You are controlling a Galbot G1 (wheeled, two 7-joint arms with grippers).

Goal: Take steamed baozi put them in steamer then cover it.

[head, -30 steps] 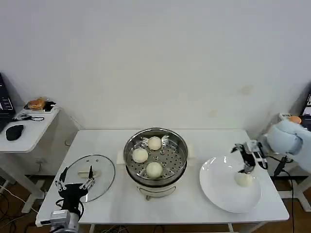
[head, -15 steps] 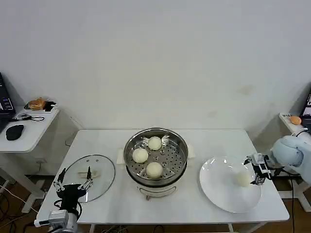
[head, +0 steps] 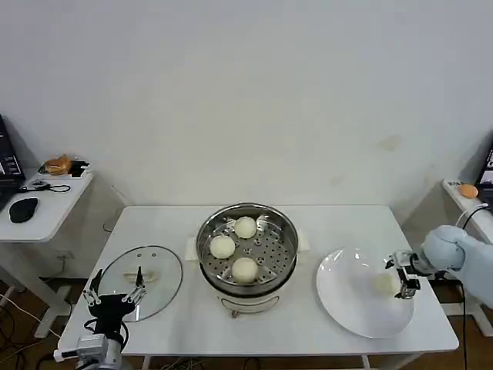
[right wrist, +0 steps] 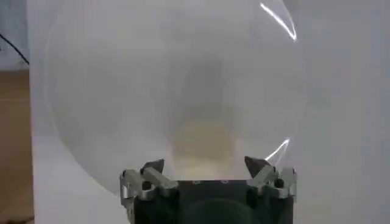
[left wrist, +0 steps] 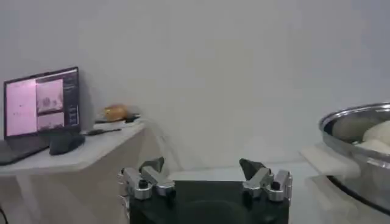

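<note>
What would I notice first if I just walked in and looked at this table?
Probably the shiny steamer in the middle of the white table, with three baozi sitting on its holey tray. To its right, one more bun lies on a white plate, with the right end effector open beside it. The glass cover lies on the left, near the open left end effector.

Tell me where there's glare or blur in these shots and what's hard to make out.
Right wrist view: bright glints streak the white plate's rim, and the last baozi is a soft, blurred patch beyond the open right gripper. Left wrist view: the steamer is hazy at the frame's edge. Head view: the glass cover catches faint reflections.
</note>
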